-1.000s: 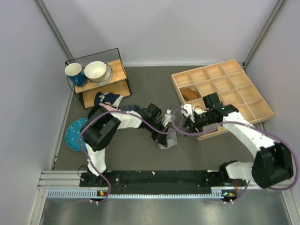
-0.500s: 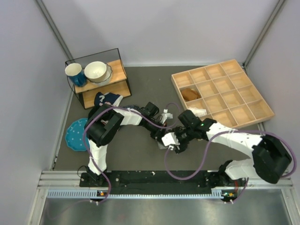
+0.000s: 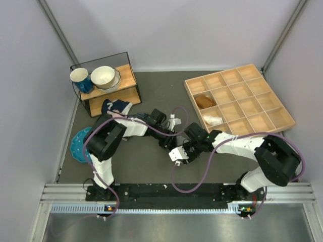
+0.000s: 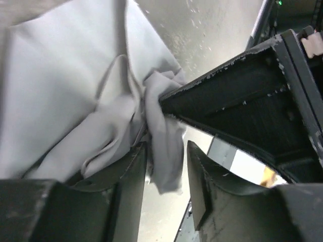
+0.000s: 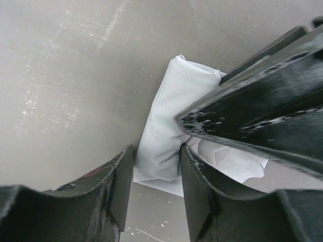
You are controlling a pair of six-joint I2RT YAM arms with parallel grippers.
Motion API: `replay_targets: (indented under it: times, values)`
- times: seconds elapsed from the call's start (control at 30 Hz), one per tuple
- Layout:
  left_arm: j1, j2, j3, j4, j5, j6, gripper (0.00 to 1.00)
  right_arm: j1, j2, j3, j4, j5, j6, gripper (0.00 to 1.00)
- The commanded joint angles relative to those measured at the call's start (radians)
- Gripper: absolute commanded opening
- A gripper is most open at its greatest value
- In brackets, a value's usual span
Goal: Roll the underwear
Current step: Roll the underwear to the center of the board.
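Grey underwear (image 5: 166,121) lay bunched just off the near left corner of the wooden tray (image 3: 217,72), between the open fingers of both the left gripper (image 4: 165,166) and the right gripper (image 5: 155,169). Rolling seemed barely begun, with most still to do.

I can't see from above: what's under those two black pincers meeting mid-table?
A plain mid-grey soft cloth garment, bunched on the grey table; the left pincer and right pincer are both part open around it. From above they cover it almost entirely.
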Motion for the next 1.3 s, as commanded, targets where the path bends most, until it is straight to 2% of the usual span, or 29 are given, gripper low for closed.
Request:
replay_targets:
  times: [0.0, 0.03, 0.07, 0.13, 0.27, 0.4, 0.47, 0.5, 0.57, 0.67, 0.73, 0.83, 0.9, 1.0, 1.03, 1.13, 1.27]
  values:
    - [0.059, -0.128, -0.094, 0.115, -0.149, -0.037, 0.46, 0.012, 0.041, -0.001, -0.011, 0.042, 0.004, 0.4]
    - [0.067, -0.174, -0.107, 0.131, -0.161, -0.049, 0.68, 0.012, 0.045, 0.001, -0.017, 0.042, 0.008, 0.36]
    - [0.082, -0.199, -0.123, 0.143, -0.183, -0.052, 0.76, 0.011, 0.047, 0.01, -0.024, 0.04, 0.013, 0.34]
    - [0.099, -0.284, -0.184, 0.167, -0.218, -0.058, 0.99, 0.009, 0.05, 0.021, -0.057, 0.026, 0.025, 0.3]
    - [0.127, -0.482, -0.342, 0.315, -0.372, -0.046, 0.99, -0.009, 0.068, 0.079, -0.147, -0.042, 0.038, 0.28]
    - [0.127, -0.76, -0.558, 0.505, -0.471, -0.043, 0.99, -0.051, 0.121, 0.189, -0.352, -0.153, 0.045, 0.27]
    - [0.127, -0.84, -0.626, 0.63, -0.52, -0.086, 0.99, -0.078, 0.151, 0.265, -0.426, -0.214, 0.039, 0.27]
    - [0.127, -0.904, -0.696, 0.67, -0.602, -0.112, 0.99, -0.087, 0.192, 0.289, -0.469, -0.231, 0.038, 0.27]
    - [0.128, -0.947, -0.784, 0.773, -0.672, -0.196, 0.99, -0.11, 0.236, 0.355, -0.57, -0.266, 0.024, 0.26]
    - [0.131, -0.998, -0.873, 0.908, -0.574, -0.177, 0.98, -0.153, 0.328, 0.446, -0.694, -0.329, 0.015, 0.26]
    - [0.13, -1.007, -0.899, 1.016, -0.478, -0.154, 0.94, -0.178, 0.406, 0.517, -0.754, -0.355, 0.01, 0.25]
    - [0.101, -1.01, -0.953, 1.149, -0.427, -0.12, 0.89, -0.222, 0.499, 0.6, -0.843, -0.392, 0.013, 0.25]
    - [0.056, -1.021, -0.968, 1.16, -0.44, -0.069, 0.88, -0.25, 0.539, 0.634, -0.882, -0.408, 0.024, 0.25]
    - [-0.117, -1.024, -0.905, 1.006, -0.541, 0.116, 0.86, -0.273, 0.608, 0.694, -0.929, -0.42, 0.038, 0.25]
    - [-0.211, -1.011, -0.883, 0.966, -0.575, 0.232, 0.86, -0.276, 0.622, 0.714, -0.937, -0.422, 0.041, 0.25]
    - [-0.315, -0.914, -0.787, 0.832, -0.657, 0.386, 0.85, -0.278, 0.65, 0.726, -0.942, -0.418, 0.044, 0.25]
    - [-0.379, -0.764, -0.622, 0.647, -0.739, 0.523, 0.83, -0.278, 0.656, 0.73, -0.942, -0.419, 0.044, 0.26]
